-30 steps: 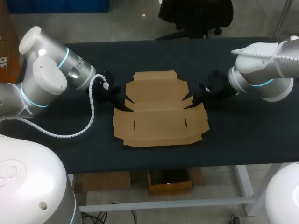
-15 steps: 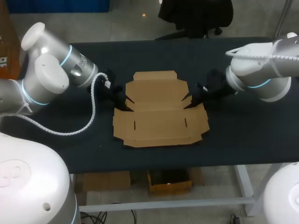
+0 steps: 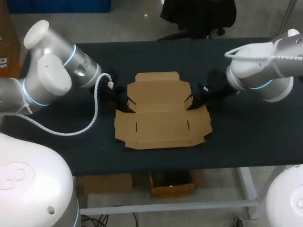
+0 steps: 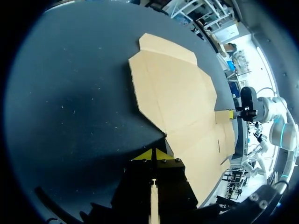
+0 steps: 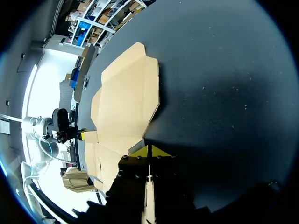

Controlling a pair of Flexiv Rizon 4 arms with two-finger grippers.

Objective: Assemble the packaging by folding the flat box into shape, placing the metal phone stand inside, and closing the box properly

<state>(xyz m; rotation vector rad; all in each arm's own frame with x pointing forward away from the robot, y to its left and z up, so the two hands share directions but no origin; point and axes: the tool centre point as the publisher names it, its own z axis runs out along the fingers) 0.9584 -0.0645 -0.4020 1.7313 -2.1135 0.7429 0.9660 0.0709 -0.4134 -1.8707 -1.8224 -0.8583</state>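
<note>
The flat brown cardboard box [image 3: 161, 111] lies unfolded in the middle of the black table. My left gripper [image 3: 127, 105] is shut, its tips at the notch in the box's left edge. My right gripper [image 3: 191, 105] is also shut, at the matching notch on the right edge. In the left wrist view the closed yellow tips [image 4: 155, 154] point at the corner of the cardboard [image 4: 182, 93], with nothing between them. The right wrist view mirrors this: closed tips [image 5: 149, 150] at the edge of the box [image 5: 126, 98]. No metal phone stand is in view.
A white cable [image 3: 90, 124] from my left arm loops over the table to the left of the box. Bare table top [image 3: 246, 132] lies to the right, behind and in front of the box.
Both arms have shifted slightly inward at their upper links. The grippers stay at the box's side notches, and the box has not moved.
</note>
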